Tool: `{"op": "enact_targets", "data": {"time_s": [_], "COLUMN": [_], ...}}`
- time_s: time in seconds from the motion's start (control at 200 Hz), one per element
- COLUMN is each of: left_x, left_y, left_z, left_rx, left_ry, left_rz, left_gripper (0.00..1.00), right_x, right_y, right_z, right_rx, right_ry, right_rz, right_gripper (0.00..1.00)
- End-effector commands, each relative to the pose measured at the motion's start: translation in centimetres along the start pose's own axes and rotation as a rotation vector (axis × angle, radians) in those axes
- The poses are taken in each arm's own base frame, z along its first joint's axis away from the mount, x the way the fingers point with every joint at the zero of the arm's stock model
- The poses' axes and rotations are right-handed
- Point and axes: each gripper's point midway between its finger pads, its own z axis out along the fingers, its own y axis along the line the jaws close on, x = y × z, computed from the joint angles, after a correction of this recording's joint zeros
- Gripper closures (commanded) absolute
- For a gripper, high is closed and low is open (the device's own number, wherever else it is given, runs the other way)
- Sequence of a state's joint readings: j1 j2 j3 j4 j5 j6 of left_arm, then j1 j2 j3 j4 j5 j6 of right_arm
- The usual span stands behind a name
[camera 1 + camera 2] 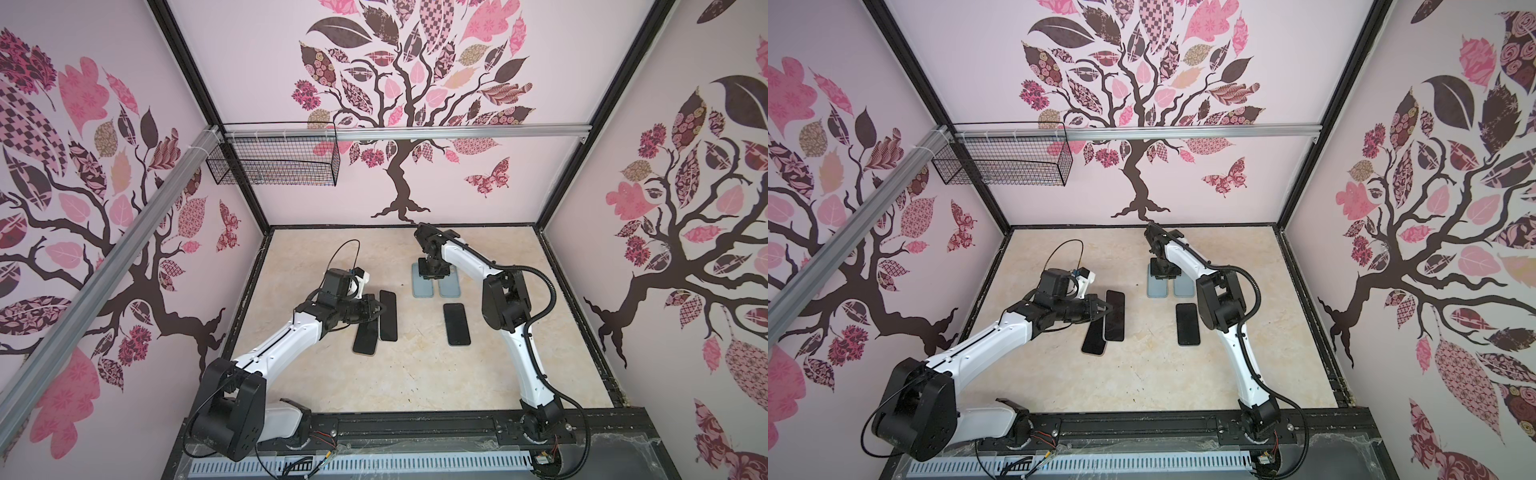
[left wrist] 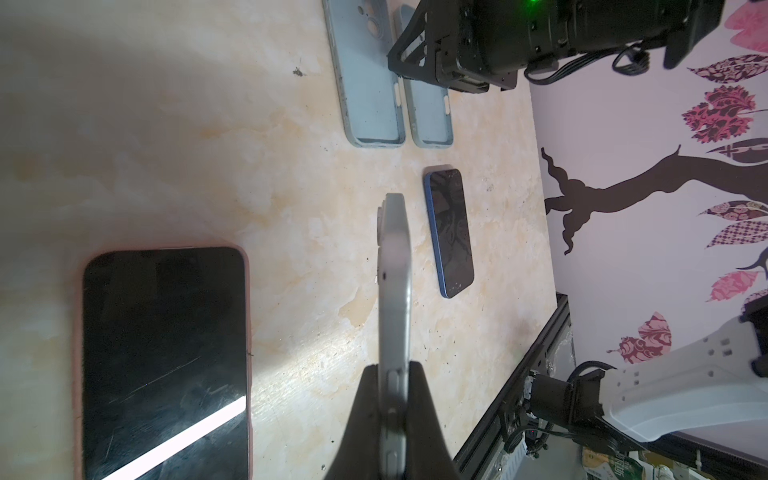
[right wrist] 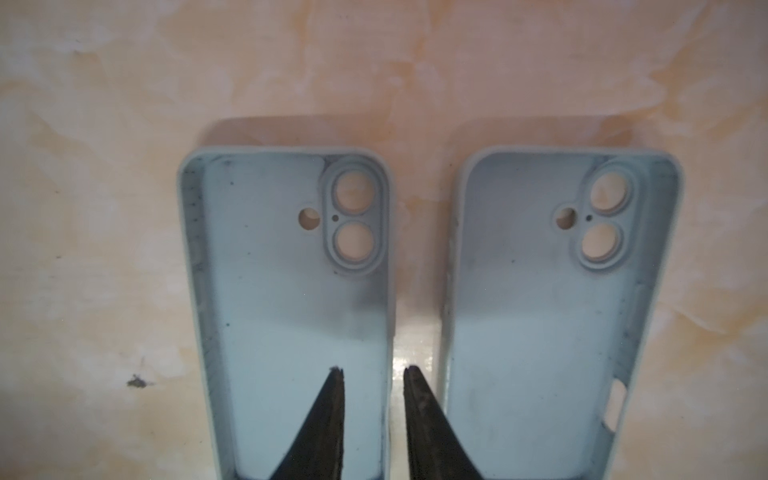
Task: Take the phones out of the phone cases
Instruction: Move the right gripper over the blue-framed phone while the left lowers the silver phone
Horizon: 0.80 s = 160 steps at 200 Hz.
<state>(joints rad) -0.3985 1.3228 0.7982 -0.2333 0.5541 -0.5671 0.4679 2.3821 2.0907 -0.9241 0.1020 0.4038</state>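
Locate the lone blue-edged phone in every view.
In a top view: blue-edged phone right of centre, just below the two empty cases.
In a top view: likewise, below the cases.
Left wrist: mid-frame, screen up.
Right wrist: not in it.
Shared landmark: the two empty cases, in all four.

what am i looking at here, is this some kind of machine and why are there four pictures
It is a two-armed robot at a table, and each arm ends in a two-fingered gripper. Two pictures look down on the whole scene from above. The other two come from small cameras on the arms' wrists.

The left gripper is shut on a silver phone, seen edge-on by its wrist camera. A phone in a pink case and a bare blue phone lie flat on the table.

The right gripper is open and holds nothing. It hangs over an empty pale blue case, which lies beside a second empty case.
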Motion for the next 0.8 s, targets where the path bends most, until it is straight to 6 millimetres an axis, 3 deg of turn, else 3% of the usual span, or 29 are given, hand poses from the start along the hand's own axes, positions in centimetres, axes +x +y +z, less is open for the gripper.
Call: {"op": "enact_targets", "data": {"time_s": [0.0,0.1,0.205,0.515,0.635,0.795], "left_x": [-0.8,-0.5,0.0,0.4,0.6,0.6], "left_y": [-2.2,-2.4,-2.8,-3.6,-3.7,-3.7], "left_z": [-0.3,0.4,1.7,6.1,7.3,8.4], "left_rx": [0.117,0.127,0.138,0.151,0.149,0.156], "left_ry": [-0.054,-0.048,-0.017,0.024,0.021,0.010], "left_rz": [0.028,0.032,0.042,0.042,0.030,0.006], "left_gripper": [1.00,1.00,1.00,1.00,1.00,1.00], "right_x": [-0.7,1.0,4.1,13.8,15.7,16.7], "right_y": [0.8,0.8,0.0,-2.0,-1.7,-1.9], "right_z": [-7.8,-11.0,-12.0,-8.8,-7.7,-5.7], "right_rx": [-0.139,-0.253,-0.314,-0.356,-0.392,-0.358], "right_ry": [-0.127,-0.206,-0.208,-0.015,0.027,0.069], "right_rz": [0.019,0.021,0.032,0.060,0.062,0.061], "right_gripper": [0.73,0.72,0.72,0.87,0.93,1.00]}}
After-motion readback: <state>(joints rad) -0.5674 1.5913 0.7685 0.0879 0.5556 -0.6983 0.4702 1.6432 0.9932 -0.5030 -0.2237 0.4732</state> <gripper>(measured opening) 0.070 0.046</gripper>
